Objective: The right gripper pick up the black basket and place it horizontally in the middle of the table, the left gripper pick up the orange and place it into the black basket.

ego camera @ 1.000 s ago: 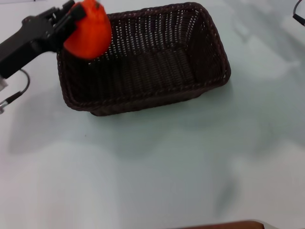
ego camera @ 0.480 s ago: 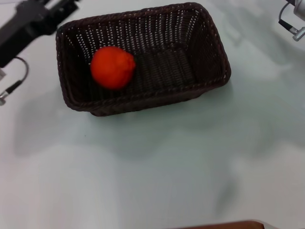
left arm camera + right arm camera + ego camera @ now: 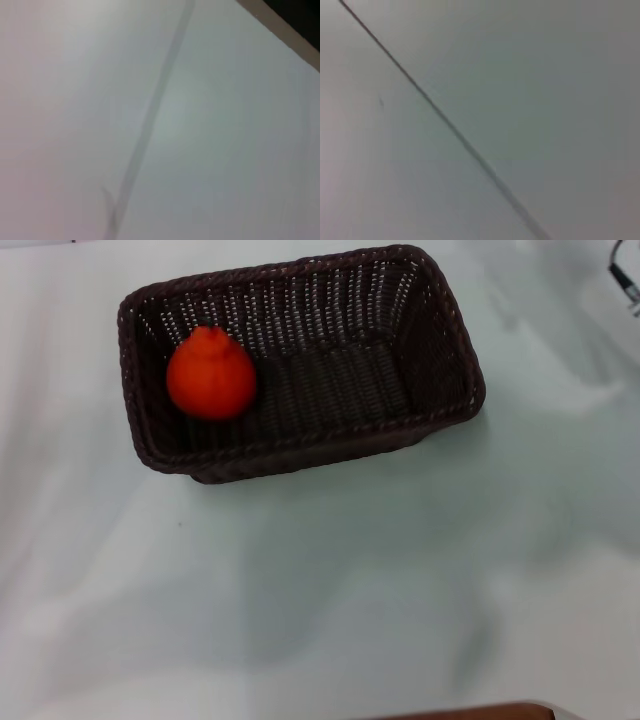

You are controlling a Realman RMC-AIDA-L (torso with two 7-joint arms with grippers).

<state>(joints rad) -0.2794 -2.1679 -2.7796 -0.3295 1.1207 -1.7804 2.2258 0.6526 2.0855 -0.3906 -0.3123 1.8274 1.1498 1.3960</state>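
The black basket [image 3: 300,370] lies lengthwise across the far middle of the white table [image 3: 320,590] in the head view. The orange [image 3: 210,375] rests inside the basket at its left end, knob pointing up and away. No gripper holds it. The left gripper is out of view. Of the right arm only a thin cable [image 3: 625,280] shows at the far right edge; its gripper is out of view. Both wrist views show pale surface with a thin dark line across it.
A brown strip [image 3: 470,712] shows at the near edge of the table. A brown table edge [image 3: 280,25] crosses one corner of the left wrist view.
The left gripper let go of the orange, which dropped into the basket and settled toward its left end. The left arm withdrew out of view; the right arm barely moved.
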